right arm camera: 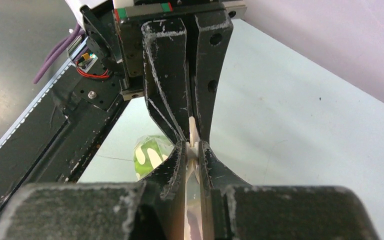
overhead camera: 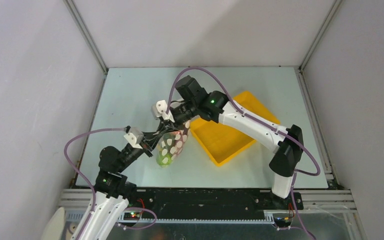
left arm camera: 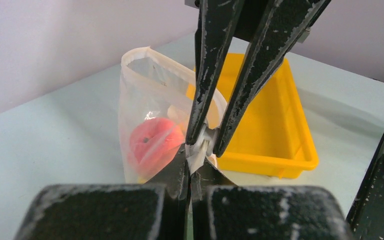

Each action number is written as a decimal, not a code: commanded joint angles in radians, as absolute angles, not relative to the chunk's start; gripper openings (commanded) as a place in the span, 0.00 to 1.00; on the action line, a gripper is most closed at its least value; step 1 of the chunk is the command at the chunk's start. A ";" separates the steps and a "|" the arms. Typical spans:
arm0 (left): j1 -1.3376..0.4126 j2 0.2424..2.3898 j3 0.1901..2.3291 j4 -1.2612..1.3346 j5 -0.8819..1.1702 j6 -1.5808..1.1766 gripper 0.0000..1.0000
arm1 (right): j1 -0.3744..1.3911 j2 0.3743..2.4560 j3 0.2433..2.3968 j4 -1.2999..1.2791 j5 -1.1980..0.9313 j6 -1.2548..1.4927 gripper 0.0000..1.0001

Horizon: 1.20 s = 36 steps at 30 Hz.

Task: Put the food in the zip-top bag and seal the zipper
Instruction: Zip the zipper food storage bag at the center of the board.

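The zip-top bag (overhead camera: pixel 170 146), clear with white dots, hangs between both grippers above the table. My left gripper (overhead camera: pixel 156 141) is shut on the zipper, the white strip at the bag's mouth; in the left wrist view (left arm camera: pixel 196 161) its jaws pinch one end of it. My right gripper (overhead camera: pixel 172 126) is shut on the same strip right beside it (right arm camera: pixel 193 149), tip to tip. Past the pinch the zipper (left arm camera: pixel 172 65) bows open in a loop. A red round piece of food (left arm camera: pixel 155 142) and a green one (right arm camera: pixel 151 155) show inside the bag.
The yellow tray (overhead camera: pixel 215 134) lies on the table just right of the bag, under the right arm, and shows no contents (left arm camera: pixel 280 120). The black rail with cables runs along the table's near edge (right arm camera: pixel 55 135). Grey walls close in the back and sides.
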<state>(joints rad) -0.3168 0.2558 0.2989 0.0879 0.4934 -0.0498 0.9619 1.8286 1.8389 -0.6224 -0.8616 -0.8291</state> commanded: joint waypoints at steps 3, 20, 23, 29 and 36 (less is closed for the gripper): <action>-0.318 0.256 0.329 0.225 0.449 -0.071 0.00 | 0.928 1.795 1.786 -0.636 -0.784 -0.757 0.00; -0.318 0.254 0.355 0.232 0.671 -0.071 0.00 | 0.916 1.720 1.655 -0.269 -0.707 -0.583 0.00; -0.318 0.236 0.354 0.245 0.686 -0.086 0.00 | 0.916 1.741 1.695 -0.354 -0.734 -0.609 0.00; -0.319 0.199 0.343 0.246 0.668 -0.081 0.00 | 0.908 1.771 1.778 -0.553 -0.757 -0.711 0.00; -0.319 0.205 0.340 0.248 0.629 -0.083 0.00 | 0.879 1.817 1.902 -0.839 -0.753 -0.834 0.00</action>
<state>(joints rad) -0.3141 0.2134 0.2989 0.1493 0.6064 -0.0715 0.9192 1.7836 1.8389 -0.6601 -0.8108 -0.7490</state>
